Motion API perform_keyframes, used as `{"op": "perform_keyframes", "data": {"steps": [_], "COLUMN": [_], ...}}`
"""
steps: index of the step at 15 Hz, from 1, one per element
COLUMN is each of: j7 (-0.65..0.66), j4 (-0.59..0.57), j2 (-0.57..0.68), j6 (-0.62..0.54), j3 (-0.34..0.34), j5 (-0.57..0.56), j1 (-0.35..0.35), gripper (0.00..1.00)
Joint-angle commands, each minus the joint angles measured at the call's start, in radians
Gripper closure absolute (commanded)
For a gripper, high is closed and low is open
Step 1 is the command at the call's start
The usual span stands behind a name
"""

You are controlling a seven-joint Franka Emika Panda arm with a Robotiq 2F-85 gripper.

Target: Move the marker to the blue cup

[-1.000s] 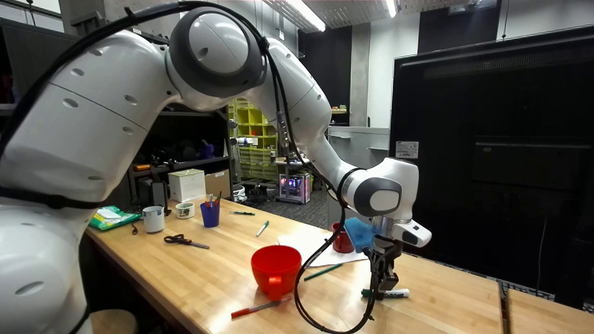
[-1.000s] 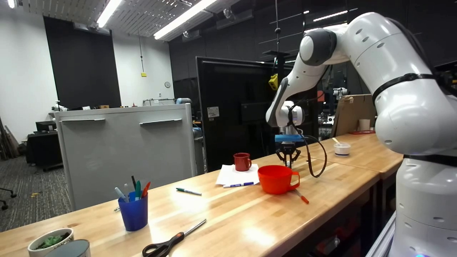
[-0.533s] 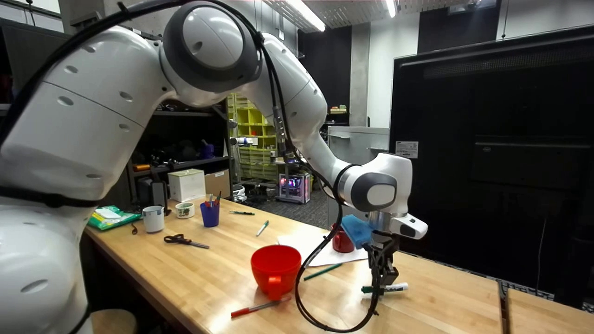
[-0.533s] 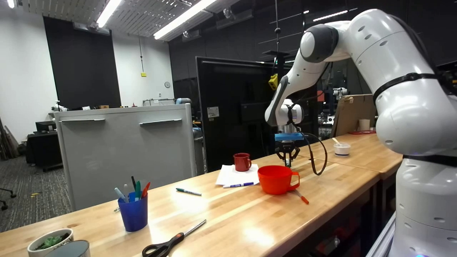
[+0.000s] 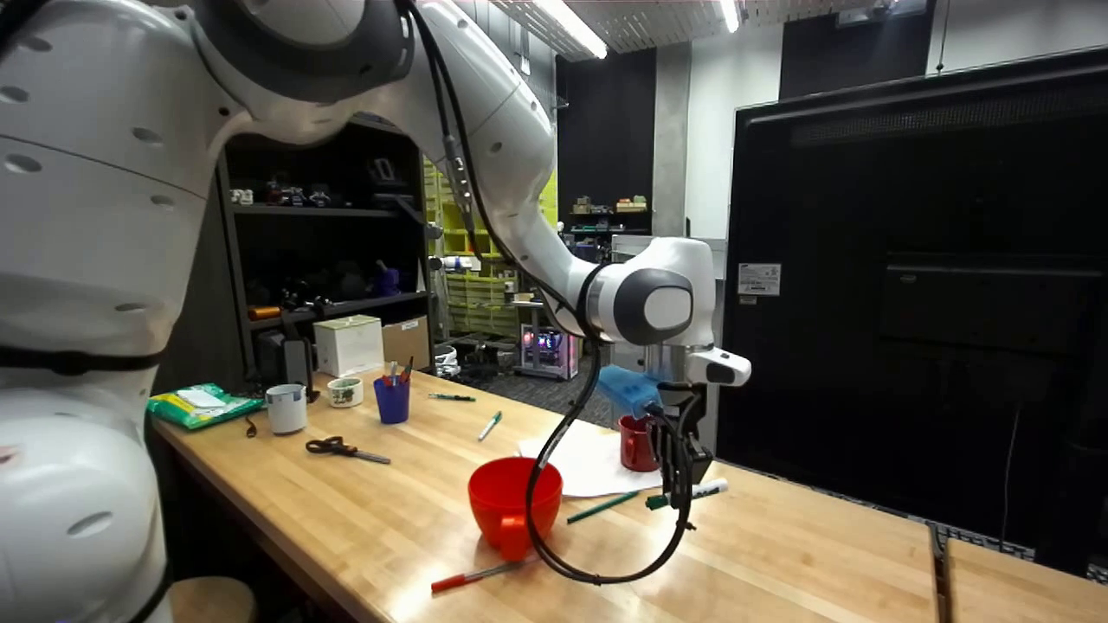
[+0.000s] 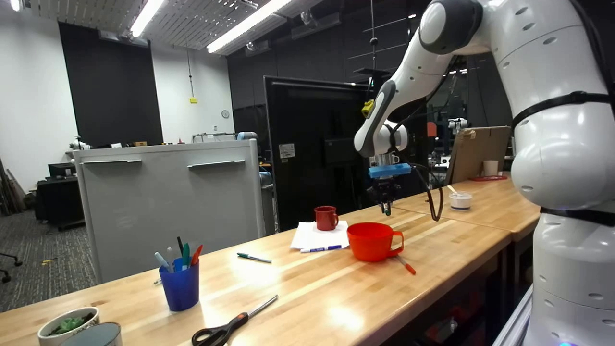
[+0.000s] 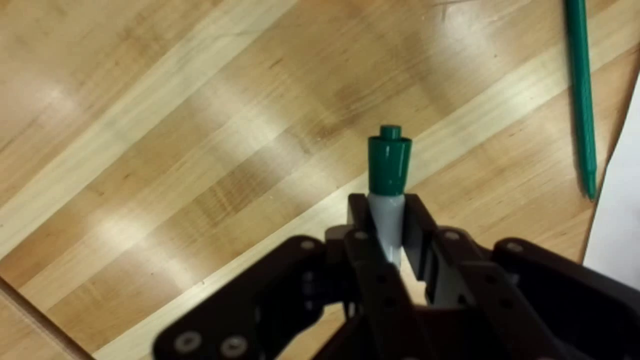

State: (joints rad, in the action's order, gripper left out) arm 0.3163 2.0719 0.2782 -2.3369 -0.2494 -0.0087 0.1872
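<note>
In wrist view, the black two-fingered gripper (image 7: 387,210) is pinching the slim white-and-green marker (image 7: 388,200), cap (image 7: 389,165) toward twelve o'clock.

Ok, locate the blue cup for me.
In an exterior view, the blue cup stands at the picture's left, with the potted plant to its lower left and the scissors to its lower right.

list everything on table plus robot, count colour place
marker: 1, white-green, in jaws
blue cup: 1, blue, near scissors, holding pens
loose pens: 5, red, green, blue, on table
red mug: 1, red, on white paper
large cup: 1, red, near paper
scissors: 1, black, on table
white mug: 1, white, beside plant pot
plant pot: 1, white, beside white mug
packet: 1, green, table corner
tub: 1, white, past seam
others: unclear
arm: 1, white, over table
jaws: 2, black, shut on marker
</note>
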Motion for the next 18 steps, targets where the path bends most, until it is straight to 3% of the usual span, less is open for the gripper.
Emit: {"op": "perform_keyframes", "data": {"steps": [1, 6, 7, 18], "j7": [-0.047, -0.153, -0.12, -0.15], "j4": [0.109, 0.168, 0.113, 0.148], "j2": [-0.149, -0.272, -0.196, -0.243], "j6": [0.014, 0.059, 0.042, 0.052], "j3": [-0.003, 0.016, 0.016, 0.02], "j5": [-0.068, -0.1, -0.072, -0.077], "j1": [-0.014, -0.005, 0.0, 0.002], "gripper": [0.95, 0.95, 0.8, 0.8]}}
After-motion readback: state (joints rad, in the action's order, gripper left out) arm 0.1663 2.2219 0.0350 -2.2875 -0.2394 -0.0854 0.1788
